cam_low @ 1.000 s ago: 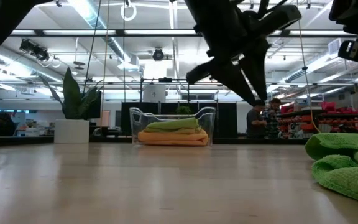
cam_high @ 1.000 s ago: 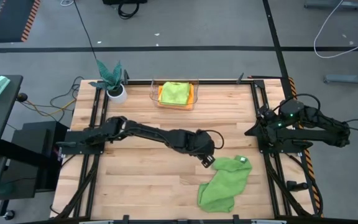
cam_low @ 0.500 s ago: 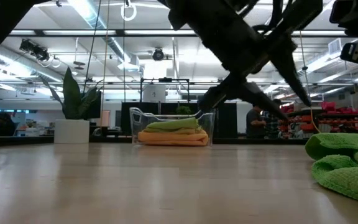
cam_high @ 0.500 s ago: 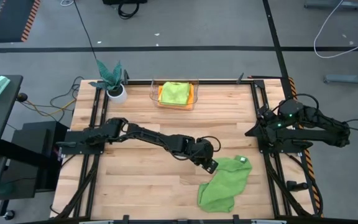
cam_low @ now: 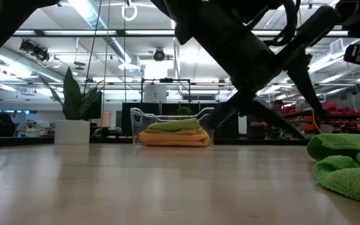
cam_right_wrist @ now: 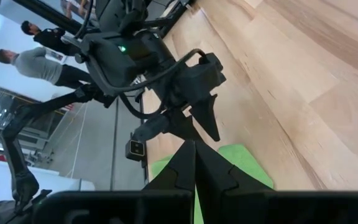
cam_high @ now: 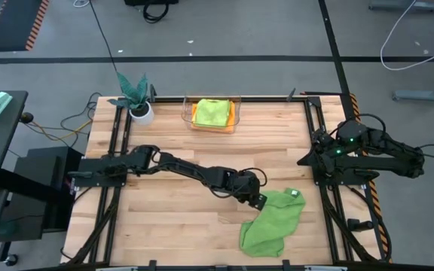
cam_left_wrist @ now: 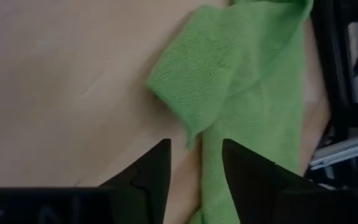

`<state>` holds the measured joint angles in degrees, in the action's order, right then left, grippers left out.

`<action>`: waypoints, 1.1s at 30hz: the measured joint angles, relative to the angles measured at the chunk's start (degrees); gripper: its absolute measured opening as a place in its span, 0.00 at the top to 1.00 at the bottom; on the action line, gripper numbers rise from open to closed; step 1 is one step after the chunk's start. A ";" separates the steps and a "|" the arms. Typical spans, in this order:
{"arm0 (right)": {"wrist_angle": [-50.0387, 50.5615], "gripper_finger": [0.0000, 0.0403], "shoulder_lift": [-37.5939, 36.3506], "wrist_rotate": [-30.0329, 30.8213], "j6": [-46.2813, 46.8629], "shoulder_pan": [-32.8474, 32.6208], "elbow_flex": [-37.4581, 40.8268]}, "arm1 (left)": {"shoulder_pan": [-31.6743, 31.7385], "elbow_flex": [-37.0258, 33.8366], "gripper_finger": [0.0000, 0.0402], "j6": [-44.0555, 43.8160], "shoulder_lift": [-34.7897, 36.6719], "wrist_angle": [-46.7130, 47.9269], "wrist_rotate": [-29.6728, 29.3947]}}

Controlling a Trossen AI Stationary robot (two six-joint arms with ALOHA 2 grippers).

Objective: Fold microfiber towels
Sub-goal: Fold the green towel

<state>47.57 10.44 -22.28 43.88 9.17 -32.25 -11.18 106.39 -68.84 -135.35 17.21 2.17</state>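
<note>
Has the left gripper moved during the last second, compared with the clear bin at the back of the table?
Yes. The left gripper moved away from the clear bin, toward the front edge, reaching the mid-green towel.

Even, bright overhead light from the ceiling strip fixtures (cam_low: pixel 92 14); they glare white in the low view. The left arm (cam_low: pixel 242 44) crosses in front of them as a near-black silhouette, soft-edged and out of focus. Table (cam_high: pixel 172 226) is evenly lit, with only faint soft shadows beside the mid-green towel (cam_high: pixel 271 222). In the left wrist view the towel's weave is soft and the fingers (cam_left_wrist: pixel 151 177) are sharper.
</note>
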 joint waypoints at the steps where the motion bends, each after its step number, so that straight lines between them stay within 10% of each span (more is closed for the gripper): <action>1: -0.04 0.98 0.00 -0.01 0.00 0.00 0.00 | 0.04 0.02 0.62 -0.48 -0.12 -0.19 0.05; 33: -0.02 0.98 0.00 0.03 -0.13 0.02 0.00 | 1.89 -0.01 0.61 -1.18 -0.59 -2.37 0.76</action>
<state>47.55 10.44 -22.26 43.75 9.19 -32.25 -9.29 106.38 -70.02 -135.94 14.84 2.94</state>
